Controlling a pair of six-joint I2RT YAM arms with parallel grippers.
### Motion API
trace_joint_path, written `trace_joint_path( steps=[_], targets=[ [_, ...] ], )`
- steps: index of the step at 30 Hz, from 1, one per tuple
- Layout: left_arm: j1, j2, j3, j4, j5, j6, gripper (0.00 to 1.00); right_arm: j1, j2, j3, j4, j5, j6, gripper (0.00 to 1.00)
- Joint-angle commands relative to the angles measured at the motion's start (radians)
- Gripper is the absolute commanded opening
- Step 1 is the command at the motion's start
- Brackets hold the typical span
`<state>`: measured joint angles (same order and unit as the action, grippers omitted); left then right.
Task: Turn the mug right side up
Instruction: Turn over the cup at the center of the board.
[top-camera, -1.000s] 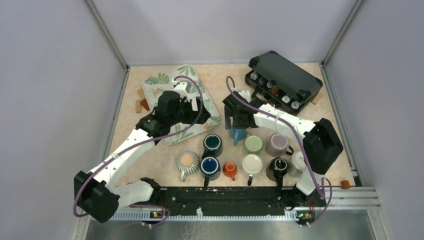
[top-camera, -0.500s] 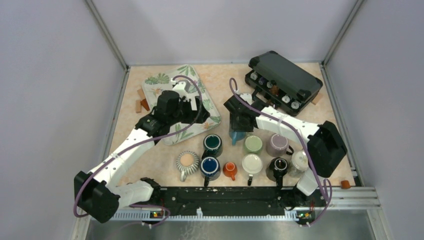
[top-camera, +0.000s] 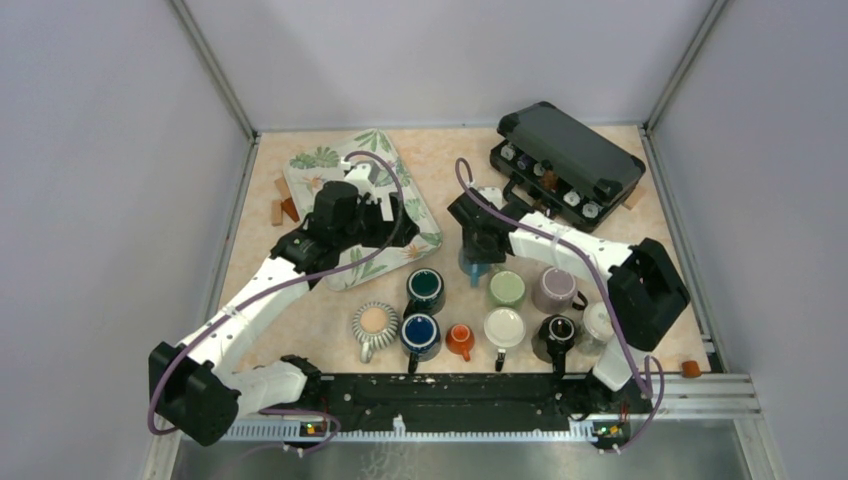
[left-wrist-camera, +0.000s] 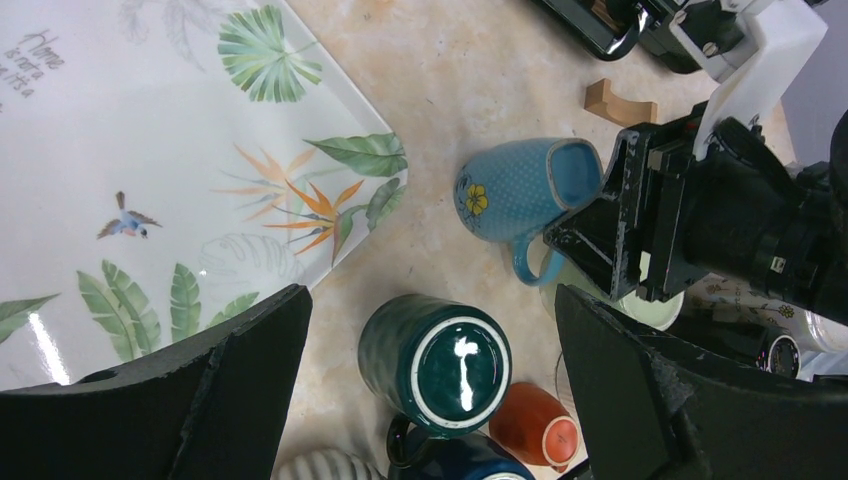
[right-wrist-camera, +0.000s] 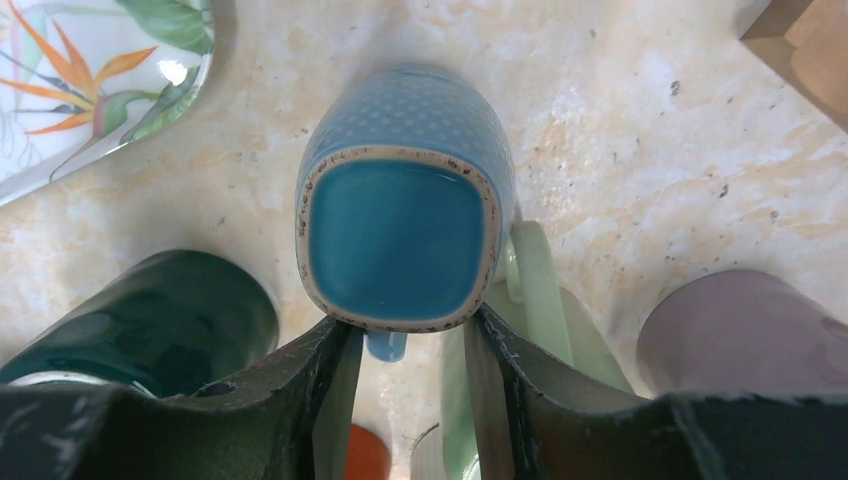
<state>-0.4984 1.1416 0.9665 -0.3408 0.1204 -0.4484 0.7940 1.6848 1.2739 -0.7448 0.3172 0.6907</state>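
Two arms reach over a beige table crowded with mugs. At far left a leaf-patterned tray (top-camera: 318, 165) lies flat. Your left gripper (left-wrist-camera: 428, 292) hangs above its near corner, jaws spread wide and holding nothing. Just right of the tray sits a dark green mug (left-wrist-camera: 435, 365).

Next comes the blue mug (right-wrist-camera: 400, 235), the one to be turned. Its square base faces up and its mouth faces the table, between the tray's corner and a pale green mug (right-wrist-camera: 535, 285). It may be slightly tipped; that is hard to judge. Your right gripper (right-wrist-camera: 410, 322) is down on it from above, fingers partly drawn in on either side of the handle, right at the edge of the base. Whether they actually pinch the handle cannot be told.

Further right sit a mauve mug (right-wrist-camera: 740, 320) and, behind, a black case (top-camera: 572, 150).

The step in hand looks like securing the grip. Next you will likely need a firm hold and a lift clear of the close neighbours. Then comes a half-roll of the wrist before you set the mug down mouth up.
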Motion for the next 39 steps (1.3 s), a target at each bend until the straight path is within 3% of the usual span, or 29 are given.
trace_joint_path(
  steps=[1, 15, 21, 27, 39],
  targets=[
    [0.006, 0.008, -0.012, 0.049, 0.020, -0.017, 0.98, -0.026, 0.021, 0.027, 0.036, 0.033, -0.058, 0.41],
    [0.011, 0.021, -0.022, 0.056, 0.039, -0.035, 0.98, -0.024, -0.002, -0.016, 0.096, -0.015, -0.055, 0.32],
    [0.014, 0.023, -0.026, 0.061, 0.043, -0.040, 0.98, -0.020, 0.001, -0.026, 0.098, -0.021, -0.038, 0.33],
    [0.018, 0.022, -0.029, 0.061, 0.047, -0.047, 0.98, -0.020, -0.001, -0.048, 0.108, -0.021, -0.018, 0.42],
    [0.021, 0.021, -0.037, 0.062, 0.059, -0.061, 0.99, -0.021, 0.011, -0.043, 0.142, -0.024, -0.002, 0.35]
  ],
)
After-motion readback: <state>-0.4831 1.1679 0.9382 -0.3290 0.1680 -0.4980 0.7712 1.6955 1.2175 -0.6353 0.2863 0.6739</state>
